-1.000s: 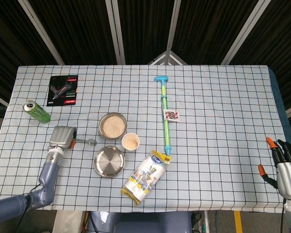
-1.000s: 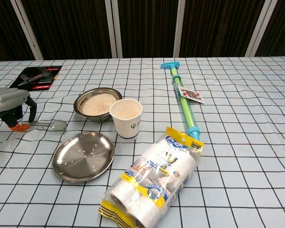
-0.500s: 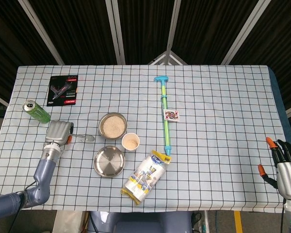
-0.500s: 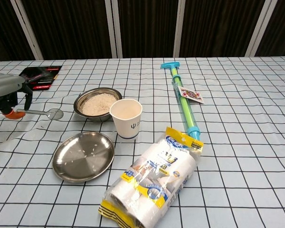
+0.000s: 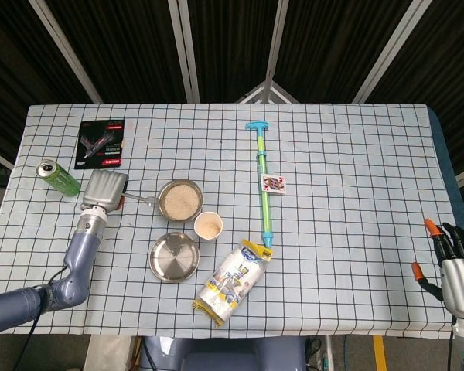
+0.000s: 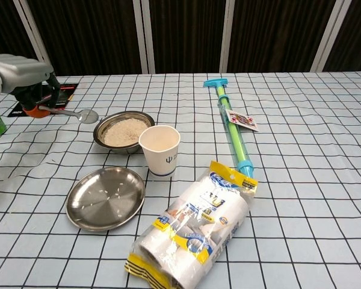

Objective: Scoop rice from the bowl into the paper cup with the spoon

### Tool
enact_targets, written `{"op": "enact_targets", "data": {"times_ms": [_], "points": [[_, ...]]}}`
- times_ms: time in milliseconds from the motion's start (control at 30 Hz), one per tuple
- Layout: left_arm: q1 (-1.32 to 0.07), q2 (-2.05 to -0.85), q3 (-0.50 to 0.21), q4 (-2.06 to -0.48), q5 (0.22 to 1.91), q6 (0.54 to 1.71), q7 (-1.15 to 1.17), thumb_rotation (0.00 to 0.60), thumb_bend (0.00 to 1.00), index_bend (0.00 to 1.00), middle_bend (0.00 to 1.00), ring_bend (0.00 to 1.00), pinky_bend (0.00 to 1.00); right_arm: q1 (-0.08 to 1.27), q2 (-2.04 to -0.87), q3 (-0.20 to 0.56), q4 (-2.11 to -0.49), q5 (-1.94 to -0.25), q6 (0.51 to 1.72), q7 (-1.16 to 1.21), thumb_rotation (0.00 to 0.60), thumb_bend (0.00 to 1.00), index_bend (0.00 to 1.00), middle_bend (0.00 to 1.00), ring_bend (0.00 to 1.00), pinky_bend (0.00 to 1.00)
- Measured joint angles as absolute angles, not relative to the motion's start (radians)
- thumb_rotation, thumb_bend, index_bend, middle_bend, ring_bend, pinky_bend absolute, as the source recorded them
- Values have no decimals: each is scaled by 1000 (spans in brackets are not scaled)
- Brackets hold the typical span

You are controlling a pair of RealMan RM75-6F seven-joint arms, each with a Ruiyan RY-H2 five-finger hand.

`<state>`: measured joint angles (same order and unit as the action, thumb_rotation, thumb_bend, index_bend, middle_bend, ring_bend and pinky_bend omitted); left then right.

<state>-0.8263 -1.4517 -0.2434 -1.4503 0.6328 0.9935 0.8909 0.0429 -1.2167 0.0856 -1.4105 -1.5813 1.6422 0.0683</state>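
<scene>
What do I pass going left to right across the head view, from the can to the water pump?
Can → left hand holding the spoon → bowl → cup → pump.

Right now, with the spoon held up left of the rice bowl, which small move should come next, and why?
Probably carry the spoon rightward and dip it into the rice bowl: the left hand holds it, its tip is just short of the rim, and it looks empty.

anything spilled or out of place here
Yes: a few stray rice grains lie on the empty round steel plate in front of the steel bowl of rice, beside the white paper cup. Nothing else looks spilled.
</scene>
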Motion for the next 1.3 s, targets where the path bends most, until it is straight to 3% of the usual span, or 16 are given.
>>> {"op": "enact_targets", "data": {"times_ms": [200, 433, 867, 1300], "points": [[-923, -1459, -255, -1420, 560, 985, 1024, 600, 630, 520, 1000, 1000, 1000, 41, -1220, 87, -1407, -1582, 1648, 70, 600, 383, 68, 219, 133, 137], [-1026, -1510, -220, -1334, 521, 970, 1165, 600, 631, 521, 1000, 1000, 1000, 39, -1223, 87, -1401, -1584, 1653, 74, 600, 383, 68, 219, 133, 137], [-1126, -1574, -127, -1206, 516, 931, 1326, 600, 632, 524, 1000, 1000, 1000, 39, -1223, 87, -1402, -1584, 1653, 73, 600, 383, 68, 219, 133, 137], [-1189, -1634, -93, -1114, 547, 912, 1380, 600, 632, 529, 1000, 1000, 1000, 38, -1227, 88, -1398, -1587, 1658, 74, 600, 383, 68, 219, 133, 137]]}}
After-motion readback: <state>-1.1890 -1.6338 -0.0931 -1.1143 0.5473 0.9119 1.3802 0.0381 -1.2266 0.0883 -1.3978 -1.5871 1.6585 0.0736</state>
